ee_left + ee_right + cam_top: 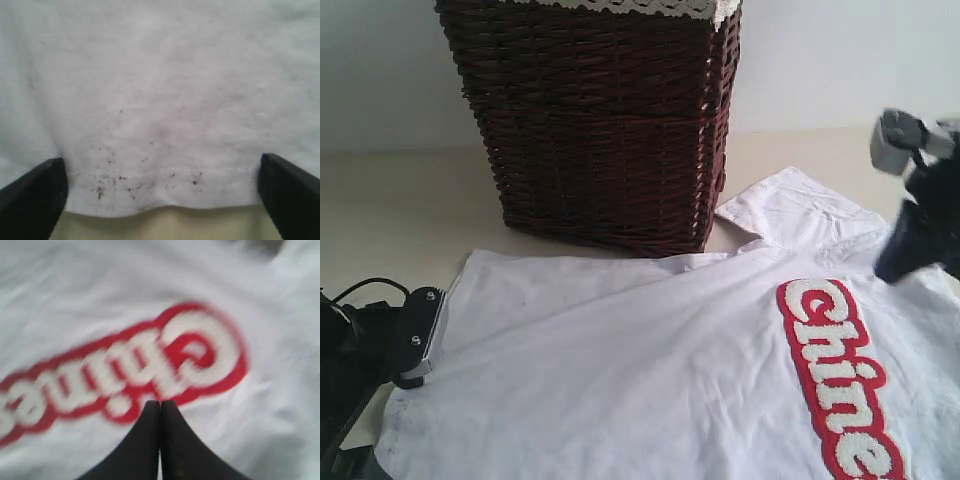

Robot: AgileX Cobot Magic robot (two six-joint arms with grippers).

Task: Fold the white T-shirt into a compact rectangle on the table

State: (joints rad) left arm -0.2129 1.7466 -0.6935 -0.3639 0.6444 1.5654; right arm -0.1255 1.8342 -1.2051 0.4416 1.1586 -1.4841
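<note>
The white T-shirt (pixel 650 360) lies spread flat on the table (pixel 390 200), red-outlined lettering (pixel 835 375) facing up at the right. My left gripper (pixel 420 335) sits at the shirt's left hem, open wide. In the left wrist view its dark fingertips (pixel 35 192) stand far apart on either side of the speckled hem (pixel 160 187), with bare table below it. My right gripper (pixel 910 250) hovers over the shirt's upper right, near a sleeve (pixel 790 210). Its jaws (pixel 160 405) are pressed together with nothing between them, above the blurred lettering (pixel 125 370).
A tall dark wicker basket (pixel 600 120) with white lace trim stands at the back, its base touching the shirt's far edge. A pale wall rises behind it. Black cables and the left arm (pixel 350 340) occupy the lower left corner.
</note>
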